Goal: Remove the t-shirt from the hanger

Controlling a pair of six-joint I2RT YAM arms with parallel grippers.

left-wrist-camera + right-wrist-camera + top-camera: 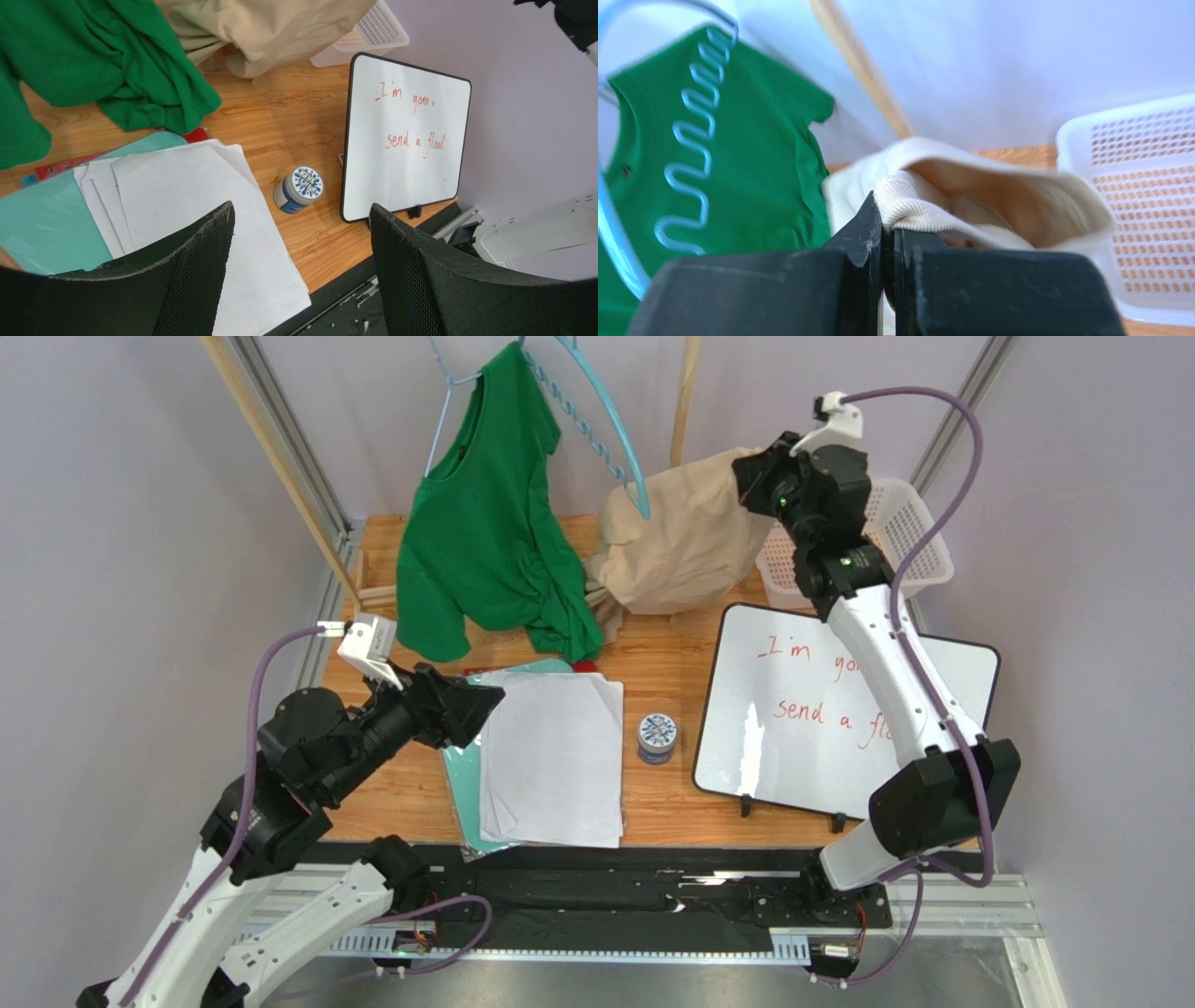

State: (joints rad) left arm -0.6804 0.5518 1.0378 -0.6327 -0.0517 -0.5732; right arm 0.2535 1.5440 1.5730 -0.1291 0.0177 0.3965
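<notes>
A green t-shirt (484,546) hangs from a thin light-blue hanger (446,413) at the back, its hem resting on the table. It also shows in the left wrist view (105,63) and the right wrist view (759,161). A beige t-shirt (687,539) is bunched to its right, beside the lower end of a turquoise wavy hanger (613,441). My right gripper (751,476) is shut on the beige shirt's ribbed collar (927,210), holding it up. My left gripper (484,703) is open and empty above the papers, away from both shirts.
A stack of white and teal papers (554,756) lies in the middle of the wooden table. A small jar (655,737) stands beside a whiteboard (842,707) on the right. A white basket (919,532) is at the back right. Wooden posts (281,462) frame the back.
</notes>
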